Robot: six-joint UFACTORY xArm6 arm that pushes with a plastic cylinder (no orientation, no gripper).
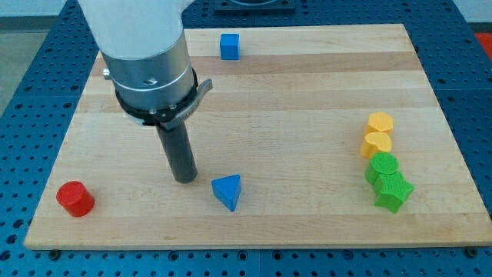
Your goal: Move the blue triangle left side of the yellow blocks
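Note:
The blue triangle [227, 191] lies on the wooden board [254, 100] near the view's bottom, left of centre. My tip [184, 179] rests on the board just left of the triangle, a small gap apart from it. Two yellow blocks stand at the view's right, one [380, 123] directly above the other [377, 144], touching. They are far to the right of the triangle.
Two green blocks [383, 167] [393, 191] sit right below the yellow ones. A blue cube [229, 46] stands near the top edge. A red cylinder [74, 198] is at the bottom left corner. The arm's white and grey body [146, 54] covers the upper left.

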